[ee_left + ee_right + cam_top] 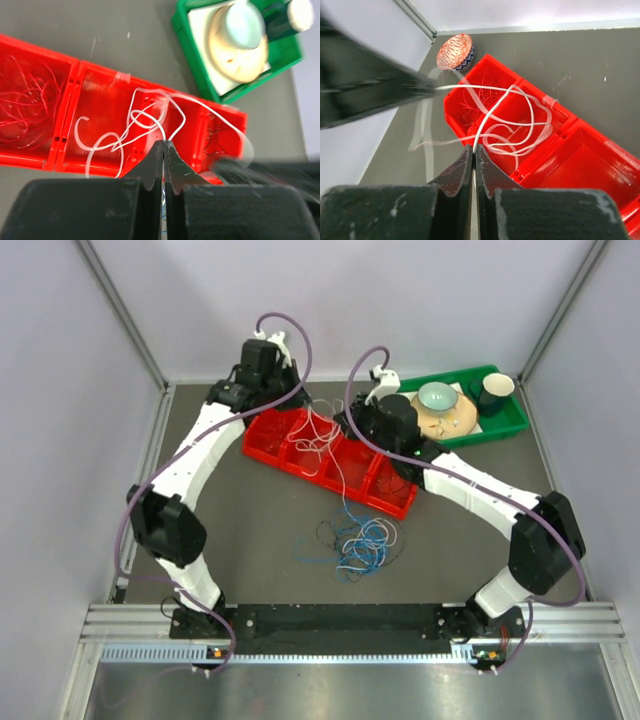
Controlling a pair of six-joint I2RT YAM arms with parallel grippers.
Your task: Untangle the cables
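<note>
Black fingers (453, 176) on thin looping white cable (485, 125)

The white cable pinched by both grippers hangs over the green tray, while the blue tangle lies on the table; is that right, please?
Not quite: the white cable hangs over the red tray, as the left wrist view shows. The left gripper and right gripper both pinch it, and the blue tangle lies on the table.

blurred: dark arm (365, 95), white cable (482, 125) | cut off: green tray (240, 94)
</note>
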